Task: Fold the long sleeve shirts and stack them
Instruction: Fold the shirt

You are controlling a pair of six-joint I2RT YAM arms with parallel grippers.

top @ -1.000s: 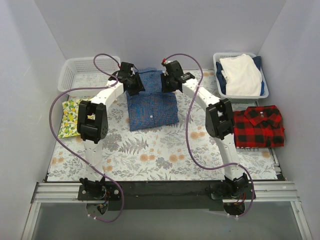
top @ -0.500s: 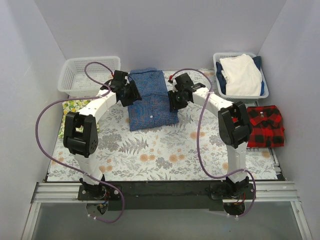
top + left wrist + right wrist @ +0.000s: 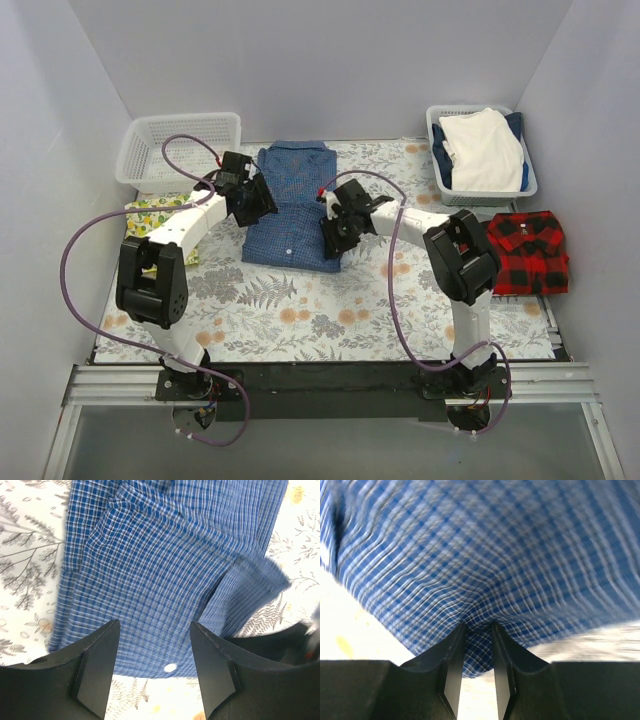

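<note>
Overhead, the blue shirt (image 3: 295,200) lies folded on the floral table (image 3: 300,300), midway between the side edges and towards the far edge. The left gripper (image 3: 250,200) covers its left side and the right gripper (image 3: 335,228) its near right corner. At this size I cannot tell how either pair of jaws stands. The red-and-black plaid shirt (image 3: 525,250) lies folded at the right edge, its left part hidden by the right arm. A lemon-print cloth (image 3: 150,210) at the left edge is half hidden by the left arm. A white basket (image 3: 180,150) sits at the far left corner. A grey basket (image 3: 530,185) holding a white garment (image 3: 485,150) sits at the far right corner.

From the left wrist, the left gripper (image 3: 155,665) is released: its fingers (image 3: 97,670) stand wide apart above the blue shirt (image 3: 165,565), with nothing between them. A raised fold at the right is blurred.

From the right wrist, the right gripper (image 3: 477,630) is clenched on a pinch of the blue shirt (image 3: 495,555). The cloth is smeared by blur.
</note>
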